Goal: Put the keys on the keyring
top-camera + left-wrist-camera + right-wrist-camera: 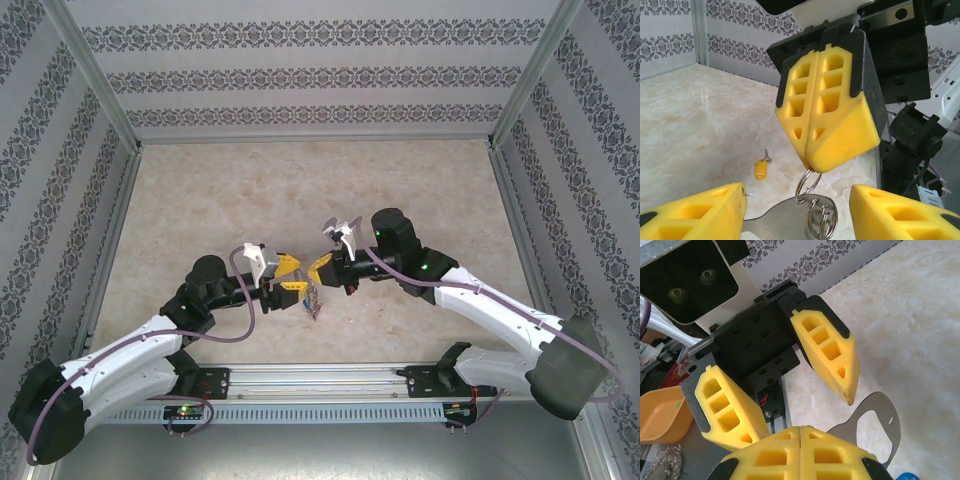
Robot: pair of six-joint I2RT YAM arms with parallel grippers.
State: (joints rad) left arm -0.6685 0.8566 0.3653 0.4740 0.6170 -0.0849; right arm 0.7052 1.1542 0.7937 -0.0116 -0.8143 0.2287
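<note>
Top view: both arms meet just toward 6 o'clock of the table (pixel 300 190) centre, fingertips almost touching.

Right gripper (pixel 809 162): jaws pressed fully together, pinching a small split ring (pixel 806 181) at the very tips. The ring hangs out at 6 o'clock from them.

A second coiled ring (pixel 822 217) is linked below the first, and with it the keyring (pixel 775 222), a flat grey metal carabiner plate. In the left wrist view the plate hangs between the left fingers.

Left gripper (pixel 797 192): jaws stand well apart, one either side of the plate. The finger on the 9 o'clock side looks to touch the plate's edge, the other is clear of it. Not a grip, as far as I can judge.

Yellow-headed key (pixel 760 169): loose on the table at 9 o'clock from the right fingertips, well apart from the rings, metal shank pointing toward 12.

Right wrist view: a blue sliver (pixel 905 475) at the frame edge near 5 o'clock, possibly a key head; cannot tell.

Progress, judged:
- The ring assembly is lifted and held.
- Blue and red keys appear to hang from it.
- The yellow key, at least, is yet to go on.
- The red and blue keys show at the lower end of the hanging bunch.
- Part of the task appears to remain: fetch a key, open the split ring, thread the key on.
</note>
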